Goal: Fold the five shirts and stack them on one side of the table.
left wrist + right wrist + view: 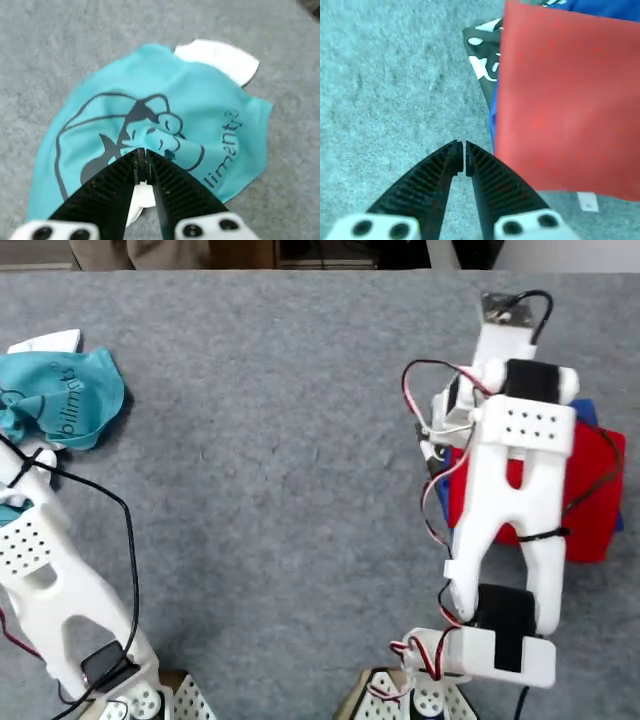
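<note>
The red shirt [560, 100] is running off the frame beside the right gripper [460, 146]'s closed jaws. It is covering all but slivers of a blue shirt [605, 7] and a dark patterned shirt [479, 54] ahead of them. Beyond the left gripper [141, 152]'s jaws, the teal shirt [150, 115] is burying most of a white shirt [220, 57]. I'm not managing to tell whether those jaws are pinching cloth.

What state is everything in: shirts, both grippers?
teal shirt: crumpled, unfolded.
white shirt: partly under the teal shirt, fold unclear.
red shirt: folded, lying on the blue shirt.
blue shirt: under the red shirt, edge showing.
dark patterned shirt: under the blue shirt, corner showing.
left gripper: fingers shut over the teal shirt.
right gripper: fingers shut, empty, beside the red shirt.
</note>
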{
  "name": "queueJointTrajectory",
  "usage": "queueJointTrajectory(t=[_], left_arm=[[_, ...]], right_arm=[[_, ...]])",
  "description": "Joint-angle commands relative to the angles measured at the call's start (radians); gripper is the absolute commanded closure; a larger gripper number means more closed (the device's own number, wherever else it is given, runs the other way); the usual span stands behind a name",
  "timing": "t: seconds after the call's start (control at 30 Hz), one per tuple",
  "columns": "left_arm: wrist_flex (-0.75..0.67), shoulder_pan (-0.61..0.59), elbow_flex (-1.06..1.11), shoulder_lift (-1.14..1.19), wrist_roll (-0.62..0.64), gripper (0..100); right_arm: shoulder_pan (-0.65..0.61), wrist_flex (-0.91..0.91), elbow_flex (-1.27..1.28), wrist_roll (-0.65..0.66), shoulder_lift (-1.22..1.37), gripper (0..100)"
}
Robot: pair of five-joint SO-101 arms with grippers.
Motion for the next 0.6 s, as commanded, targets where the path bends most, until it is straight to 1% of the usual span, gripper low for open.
queueJointTrajectory(t=[0.0,0.07,0.13,0.2,0.27,0.33,0.43,0.57], left_arm=[[0.012,0.006,0.104,-0.012,0.003,93],[0.012,0.011,0.199,-0.018,0.003,85],[0.011,0.012,0.239,-0.022,0.018,79],[-0.003,0.011,0.25,-0.013,0.051,78],[-0.049,0.009,0.259,0.024,0.069,78],[-0.106,0.005,0.261,0.076,0.074,78],[-0.166,-0.002,0.259,0.142,0.066,83],[-0.187,-0.005,0.258,0.189,0.066,98]], right_arm=[[-0.056,-0.104,0.081,-0.012,-0.048,97.5],[-0.094,-0.166,0.139,-0.012,-0.048,97.5],[-0.133,-0.23,0.197,-0.012,-0.048,97.5],[-0.166,-0.292,0.252,-0.014,-0.048,97.5],[-0.194,-0.344,0.3,-0.021,-0.048,97.5],[-0.208,-0.385,0.338,-0.063,-0.048,97.5],[-0.205,-0.423,0.366,-0.091,-0.048,97.5],[-0.202,-0.431,0.369,-0.091,-0.048,97.5]])
